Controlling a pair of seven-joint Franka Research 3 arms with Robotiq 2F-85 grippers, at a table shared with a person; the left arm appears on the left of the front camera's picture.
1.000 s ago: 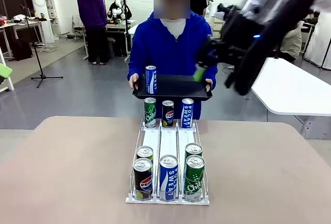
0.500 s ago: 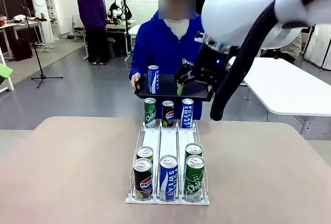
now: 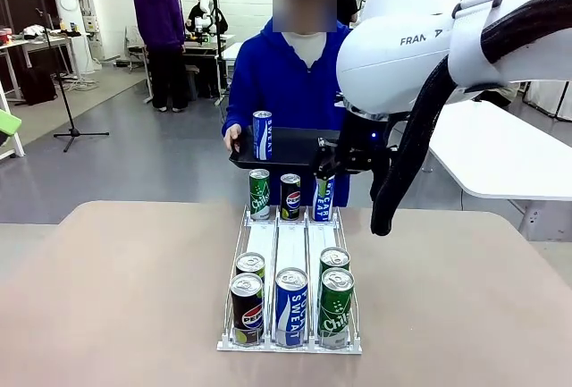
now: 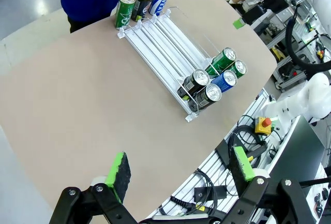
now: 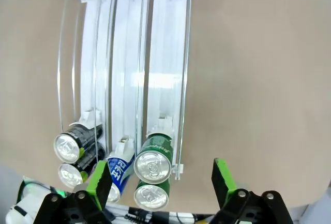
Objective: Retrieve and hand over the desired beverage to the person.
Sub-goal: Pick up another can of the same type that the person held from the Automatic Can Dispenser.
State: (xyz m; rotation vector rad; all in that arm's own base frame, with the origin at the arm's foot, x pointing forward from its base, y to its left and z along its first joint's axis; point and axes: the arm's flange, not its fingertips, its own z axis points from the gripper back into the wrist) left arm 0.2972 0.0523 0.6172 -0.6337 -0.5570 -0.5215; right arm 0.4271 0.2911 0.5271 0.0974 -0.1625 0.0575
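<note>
- Right tool (image 5: 160, 176), fingers apart and empty, near the far right can (image 3: 323, 197): a skewed descent could topple the neighbouring can (image 3: 290, 196) or hit the tray (image 3: 295, 147).
- Left tool (image 4: 181, 169): fingers apart, empty.

Reaches in from 3 o'clock with the white right arm (image 3: 411, 47), bulk high, black wrist bent down toward mid-picture. Points the right gripper (image 3: 326, 171) downward, green-padded fingers (image 5: 98, 180) spread wide. Carries the left gripper (image 4: 181, 166) likewise agape, pads (image 4: 119, 168) at 7 and 5 o'clock.
</note>
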